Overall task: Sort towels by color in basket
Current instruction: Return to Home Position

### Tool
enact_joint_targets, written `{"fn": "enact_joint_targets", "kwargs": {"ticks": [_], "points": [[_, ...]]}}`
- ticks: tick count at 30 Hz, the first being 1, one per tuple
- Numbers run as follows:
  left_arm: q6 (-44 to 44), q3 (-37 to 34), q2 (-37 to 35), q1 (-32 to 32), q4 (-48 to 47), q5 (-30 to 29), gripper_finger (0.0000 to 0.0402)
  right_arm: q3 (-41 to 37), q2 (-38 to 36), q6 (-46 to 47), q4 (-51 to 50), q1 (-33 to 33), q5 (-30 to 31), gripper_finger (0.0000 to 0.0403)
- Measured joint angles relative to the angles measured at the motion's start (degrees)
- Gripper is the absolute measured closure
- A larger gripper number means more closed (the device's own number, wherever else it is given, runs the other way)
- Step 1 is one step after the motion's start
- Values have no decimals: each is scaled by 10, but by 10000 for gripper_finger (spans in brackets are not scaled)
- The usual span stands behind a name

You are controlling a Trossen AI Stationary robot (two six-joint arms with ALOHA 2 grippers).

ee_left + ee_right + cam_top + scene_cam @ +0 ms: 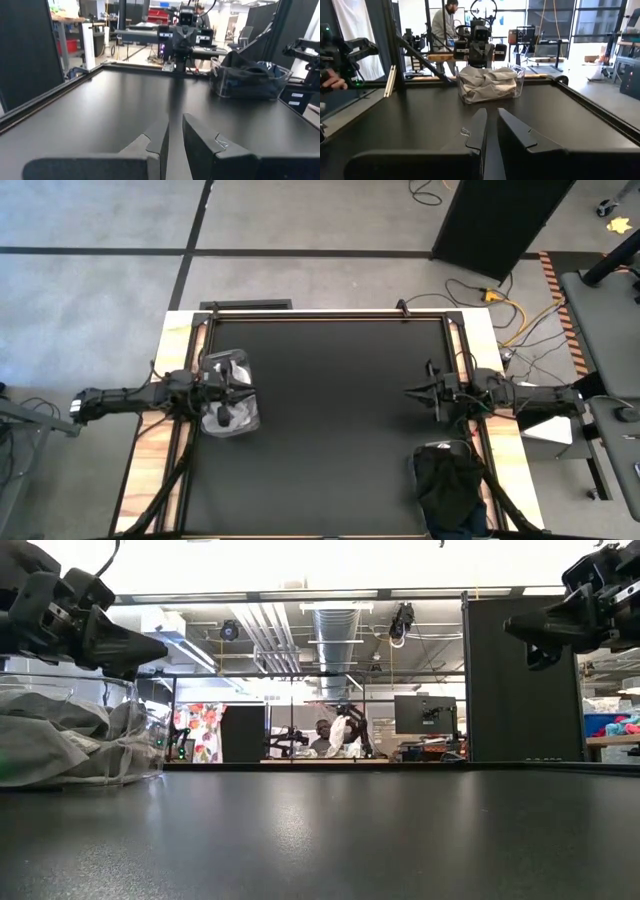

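Observation:
Light grey towels (225, 418) lie crumpled in a clear basket (243, 363) at the table's left; they also show in the low view (60, 740) and the right wrist view (487, 82). Dark towels (448, 485) fill a second clear basket (220, 82) at the near right. My left gripper (250, 388) hangs shut and empty above the light basket, clear of the towels in the low view (160, 643). My right gripper (410, 392) is shut and empty above the table at the right, also seen in the low view (510, 628).
The black tabletop (340, 430) lies bare between the two baskets. A raised frame rail (320, 314) runs along the far edge. Beyond the table a person (442, 22) stands among stands and monitors.

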Motion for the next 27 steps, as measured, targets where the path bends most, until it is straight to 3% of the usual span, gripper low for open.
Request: {"fn": "enact_joint_targets", "kwargs": {"ticks": [27], "points": [[-1, 4, 49, 0, -3, -1, 362, 6, 26, 21, -23, 0, 0, 369]]}}
